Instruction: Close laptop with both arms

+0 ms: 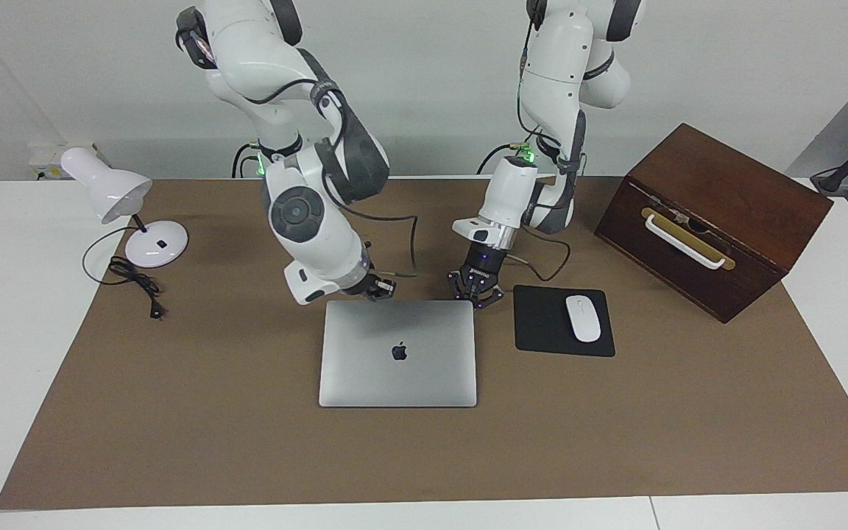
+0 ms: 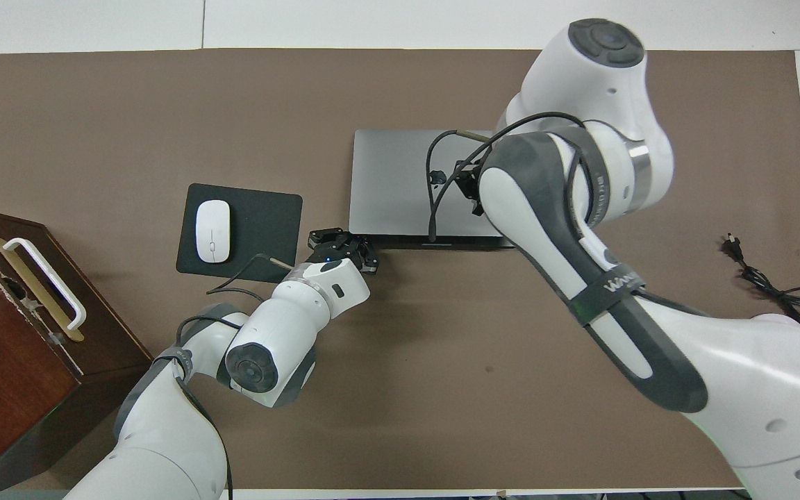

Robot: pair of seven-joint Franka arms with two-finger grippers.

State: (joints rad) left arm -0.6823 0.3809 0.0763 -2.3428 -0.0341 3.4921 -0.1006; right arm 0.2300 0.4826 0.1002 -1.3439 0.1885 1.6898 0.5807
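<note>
The silver-grey laptop (image 1: 397, 353) lies flat on the brown mat with its lid down and the dark apple logo facing up. It also shows in the overhead view (image 2: 400, 187). My left gripper (image 1: 475, 291) hangs low at the laptop's corner nearest the robots, toward the left arm's end, with its fingers spread and nothing in them; the overhead view (image 2: 341, 244) shows it just off the laptop's edge. My right gripper (image 1: 376, 287) is well above the laptop, toward the right arm's end. In the overhead view (image 2: 466, 184) my right forearm mostly hides it.
A black mouse pad (image 1: 542, 324) with a white mouse (image 1: 583, 318) lies beside the laptop, toward the left arm's end. A brown wooden box (image 1: 711, 213) with a white handle stands past it. A white desk lamp (image 1: 111, 193) and its cord (image 1: 137, 283) are at the right arm's end.
</note>
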